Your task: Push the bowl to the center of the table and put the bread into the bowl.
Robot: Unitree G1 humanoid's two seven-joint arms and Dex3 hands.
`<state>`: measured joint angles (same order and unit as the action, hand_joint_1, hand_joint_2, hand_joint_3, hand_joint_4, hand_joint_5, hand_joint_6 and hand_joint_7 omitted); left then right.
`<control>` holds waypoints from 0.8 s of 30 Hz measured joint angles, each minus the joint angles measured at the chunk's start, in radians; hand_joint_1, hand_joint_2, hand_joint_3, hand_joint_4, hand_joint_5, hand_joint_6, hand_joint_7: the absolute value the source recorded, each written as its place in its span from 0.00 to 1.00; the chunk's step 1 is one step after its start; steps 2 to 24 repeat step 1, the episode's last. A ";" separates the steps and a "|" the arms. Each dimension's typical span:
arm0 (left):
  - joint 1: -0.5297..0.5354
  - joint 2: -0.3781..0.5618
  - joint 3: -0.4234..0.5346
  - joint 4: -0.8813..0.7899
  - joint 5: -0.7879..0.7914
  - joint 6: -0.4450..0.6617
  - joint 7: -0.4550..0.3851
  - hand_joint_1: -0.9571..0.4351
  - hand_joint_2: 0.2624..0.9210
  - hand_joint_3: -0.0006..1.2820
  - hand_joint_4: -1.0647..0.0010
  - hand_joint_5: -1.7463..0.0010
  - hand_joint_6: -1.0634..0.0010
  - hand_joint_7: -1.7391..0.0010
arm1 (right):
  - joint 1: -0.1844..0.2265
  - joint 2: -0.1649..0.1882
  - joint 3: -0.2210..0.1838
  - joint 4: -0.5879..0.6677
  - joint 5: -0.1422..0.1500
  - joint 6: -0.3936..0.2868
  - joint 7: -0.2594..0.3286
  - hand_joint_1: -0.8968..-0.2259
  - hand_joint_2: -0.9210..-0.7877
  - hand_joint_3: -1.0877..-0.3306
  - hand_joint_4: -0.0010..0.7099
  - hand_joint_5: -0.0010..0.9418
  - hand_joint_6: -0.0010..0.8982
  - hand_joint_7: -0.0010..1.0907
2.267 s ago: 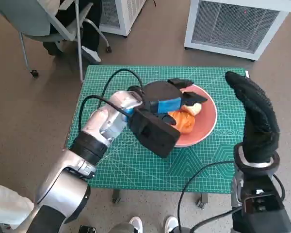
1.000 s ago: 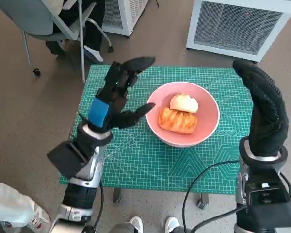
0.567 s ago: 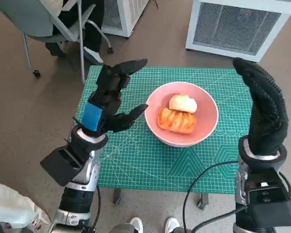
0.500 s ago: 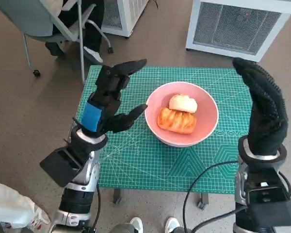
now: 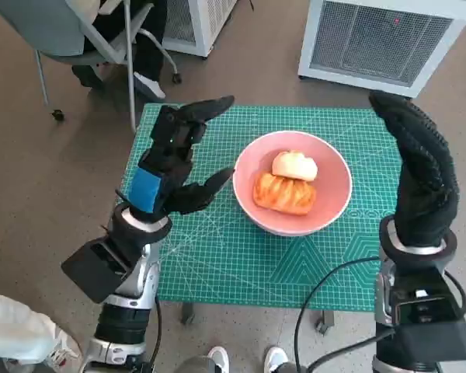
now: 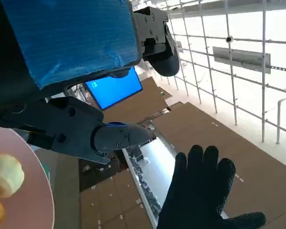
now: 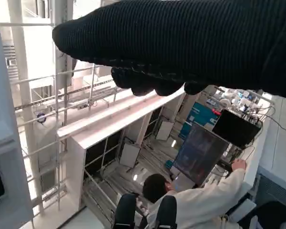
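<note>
Head view: bread [image 5: 284,193] in bowl [image 5: 330,203]; left hand [image 5: 175,159] empty, spread.

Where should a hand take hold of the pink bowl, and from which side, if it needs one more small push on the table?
Take the pink bowl by its bare rim on the left, where the left hand is raised and open beside it. The croissant and the pale roll fill the middle, so keep the fingers outside on the rim. This is a judgement.
</note>
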<state>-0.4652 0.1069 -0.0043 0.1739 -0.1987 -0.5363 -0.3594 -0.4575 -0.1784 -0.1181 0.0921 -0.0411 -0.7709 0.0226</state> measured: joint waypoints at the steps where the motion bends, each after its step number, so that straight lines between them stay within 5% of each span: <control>1: 0.000 0.000 0.000 0.000 0.000 0.002 0.000 0.43 0.99 0.31 1.00 0.58 1.00 0.46 | 0.000 -0.001 0.000 0.000 0.000 0.001 0.000 0.77 0.00 0.74 0.62 0.01 0.13 0.64; 24: 0.000 0.000 0.000 0.000 0.000 0.002 0.000 0.43 0.99 0.31 1.00 0.58 1.00 0.46 | 0.000 -0.001 0.000 0.000 0.000 0.001 0.000 0.77 0.00 0.74 0.62 0.01 0.13 0.64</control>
